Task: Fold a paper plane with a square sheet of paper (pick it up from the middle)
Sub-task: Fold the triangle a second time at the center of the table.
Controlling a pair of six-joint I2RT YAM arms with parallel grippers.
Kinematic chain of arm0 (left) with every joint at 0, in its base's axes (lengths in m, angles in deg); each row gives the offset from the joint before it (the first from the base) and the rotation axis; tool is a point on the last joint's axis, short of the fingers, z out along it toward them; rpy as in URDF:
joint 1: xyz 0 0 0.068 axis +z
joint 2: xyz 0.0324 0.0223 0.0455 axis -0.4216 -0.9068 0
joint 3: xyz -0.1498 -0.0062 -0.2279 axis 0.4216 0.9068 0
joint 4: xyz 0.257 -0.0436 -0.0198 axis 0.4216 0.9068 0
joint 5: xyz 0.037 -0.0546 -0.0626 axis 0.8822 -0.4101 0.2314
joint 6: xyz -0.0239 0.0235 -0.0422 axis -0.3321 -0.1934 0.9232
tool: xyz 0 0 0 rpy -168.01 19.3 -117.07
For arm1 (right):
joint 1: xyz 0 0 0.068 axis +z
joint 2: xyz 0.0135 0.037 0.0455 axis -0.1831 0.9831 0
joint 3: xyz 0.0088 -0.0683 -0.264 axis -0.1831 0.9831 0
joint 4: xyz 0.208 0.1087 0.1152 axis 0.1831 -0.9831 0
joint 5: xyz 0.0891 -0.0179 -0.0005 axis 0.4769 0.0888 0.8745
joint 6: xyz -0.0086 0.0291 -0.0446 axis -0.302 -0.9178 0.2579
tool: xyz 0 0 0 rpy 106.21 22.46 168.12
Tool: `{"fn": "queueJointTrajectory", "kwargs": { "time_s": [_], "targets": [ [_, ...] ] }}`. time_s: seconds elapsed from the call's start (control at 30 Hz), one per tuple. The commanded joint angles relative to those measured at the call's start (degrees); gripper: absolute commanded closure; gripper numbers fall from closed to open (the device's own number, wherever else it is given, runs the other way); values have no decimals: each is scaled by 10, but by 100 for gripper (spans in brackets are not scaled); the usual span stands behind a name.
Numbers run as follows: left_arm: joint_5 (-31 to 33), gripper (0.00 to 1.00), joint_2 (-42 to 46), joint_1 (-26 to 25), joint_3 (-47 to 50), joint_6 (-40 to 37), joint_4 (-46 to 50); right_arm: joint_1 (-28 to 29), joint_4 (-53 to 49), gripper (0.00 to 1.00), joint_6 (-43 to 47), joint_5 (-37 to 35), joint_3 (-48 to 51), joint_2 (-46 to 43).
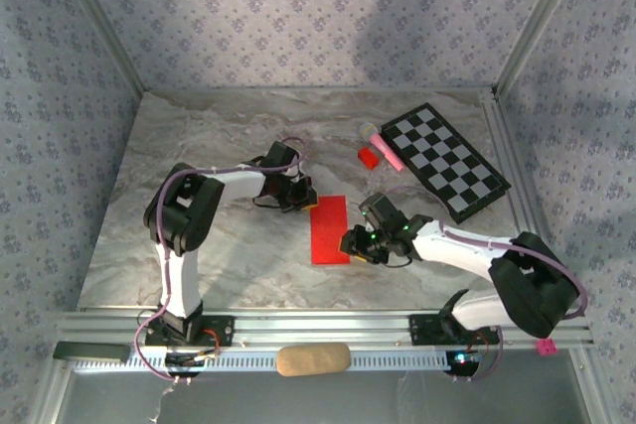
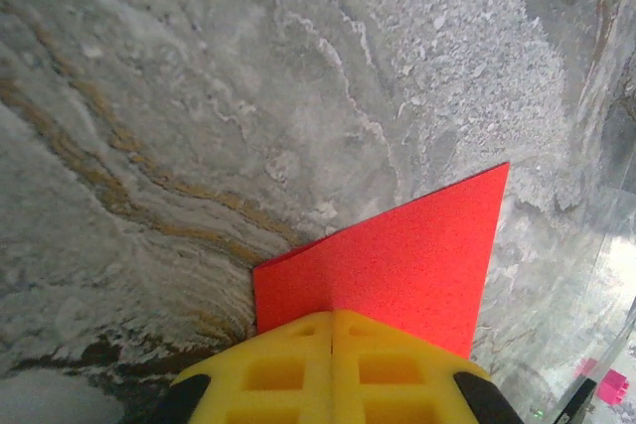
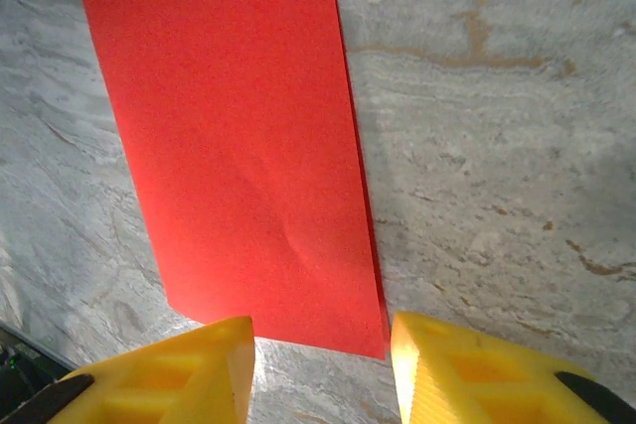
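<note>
Two grippers are working at opposite ends of one sheet.

Left gripper (image 2: 333,330): its yellow fingers (image 2: 278,374) are sitting pressed together, with no gap along the seam. The red paper (image 2: 397,255) is spreading out straight from under the tips, one corner pointing ahead and to the right. I cannot tell whether the tips are pinching an edge or only pressing the paper onto the table (image 2: 149,146).

Right gripper (image 3: 323,354): its jaws are standing apart and gripping nothing. The short edge of the paper is lying just ahead of the gap, with its corner close beside the right-hand finger. The long strip is running away ahead and to the left. A faint wrinkle is showing just ahead of the left-hand finger.

Handling, as a judgement: the paper is looking folded in half into a long rectangle. A thin darker line along the long edge may be a lower layer. It is probably very light, thin and limp, and slick on the stone-patterned table, so it is likely to slide unless one end is being pinned. Lying flat, it is offering no lip. An edge or corner looks like the place to take hold, with a shallow pinch, since a hard one risks a stray crease.

Further out, a checkered board (image 1: 445,161) and a small red block (image 1: 369,157) are lying well apart from both grippers.
</note>
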Motion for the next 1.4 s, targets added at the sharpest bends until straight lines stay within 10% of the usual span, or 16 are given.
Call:
{"fn": "queueJointTrajectory", "kwargs": {
  "time_s": [0.0, 1.37],
  "targets": [
    [16, 100, -8, 3, 25, -8, -1, 1, 1, 56, -11, 14, 8, 3],
    [-12, 100, -9, 5, 28, -1, -23, -40, 176, 61, -47, 99, 44, 26]
  ]
}}
